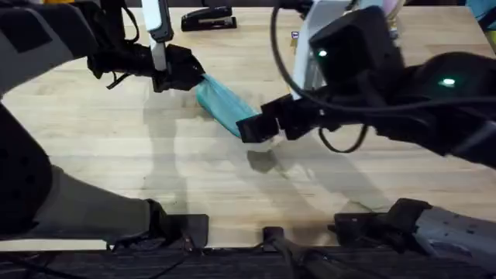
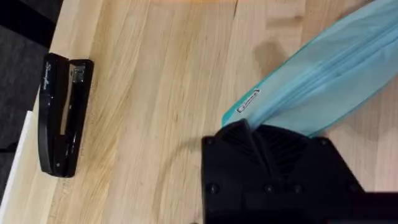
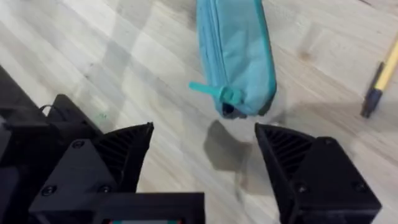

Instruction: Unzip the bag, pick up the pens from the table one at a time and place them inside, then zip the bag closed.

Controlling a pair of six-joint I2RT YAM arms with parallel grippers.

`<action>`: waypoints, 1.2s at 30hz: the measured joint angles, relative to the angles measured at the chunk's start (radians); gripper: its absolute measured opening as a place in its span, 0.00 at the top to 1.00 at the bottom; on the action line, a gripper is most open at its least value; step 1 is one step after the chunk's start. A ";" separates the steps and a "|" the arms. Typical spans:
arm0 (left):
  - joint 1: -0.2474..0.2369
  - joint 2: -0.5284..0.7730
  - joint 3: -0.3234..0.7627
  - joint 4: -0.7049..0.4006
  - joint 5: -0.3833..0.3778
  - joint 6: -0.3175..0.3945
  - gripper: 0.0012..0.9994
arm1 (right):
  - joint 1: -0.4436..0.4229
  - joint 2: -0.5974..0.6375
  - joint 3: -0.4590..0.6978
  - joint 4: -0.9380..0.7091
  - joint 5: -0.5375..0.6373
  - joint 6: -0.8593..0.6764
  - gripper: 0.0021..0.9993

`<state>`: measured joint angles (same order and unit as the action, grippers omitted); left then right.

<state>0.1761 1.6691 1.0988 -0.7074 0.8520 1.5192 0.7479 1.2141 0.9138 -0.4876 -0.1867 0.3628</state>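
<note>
1. The bag (image 1: 222,105) hangs slantwise above the tabletop (image 1: 116,155), its shadow on the wood beneath.
2. The left gripper (image 1: 190,75) has its fingers clenched on the bag's far end, beside a small label (image 2: 248,101).
3. The right gripper (image 3: 204,152) has its fingers spread wide, just short of the bag's near end, where the zip pull (image 3: 213,91) sticks out sideways.
4. A yellow pen (image 3: 379,79) lies on the tabletop beside the bag.
5. A black stapler (image 2: 62,114) rests near the tabletop's far edge.
</note>
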 joint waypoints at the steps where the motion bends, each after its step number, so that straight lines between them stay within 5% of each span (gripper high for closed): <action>1: 0.000 0.000 0.000 0.000 0.000 0.000 0.96 | 0.000 0.016 0.000 0.015 0.000 0.000 0.00; 26: 0.000 0.000 0.000 0.000 0.000 0.000 0.96 | 0.000 0.180 0.000 0.144 0.001 0.004 0.00; 31: 0.000 0.000 0.000 0.000 0.000 0.000 0.96 | 0.000 0.180 0.000 0.144 0.004 0.004 0.29; 32: 0.000 0.000 0.000 0.000 0.000 0.000 0.96 | 0.000 0.180 0.000 0.144 0.006 0.004 0.49; 36: 0.000 0.000 0.000 -0.003 0.000 0.000 0.96 | -0.013 0.180 0.000 0.143 0.016 0.006 0.92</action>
<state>0.1764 1.6691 1.0988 -0.7105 0.8516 1.5192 0.7351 1.3944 0.9138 -0.3446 -0.1707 0.3689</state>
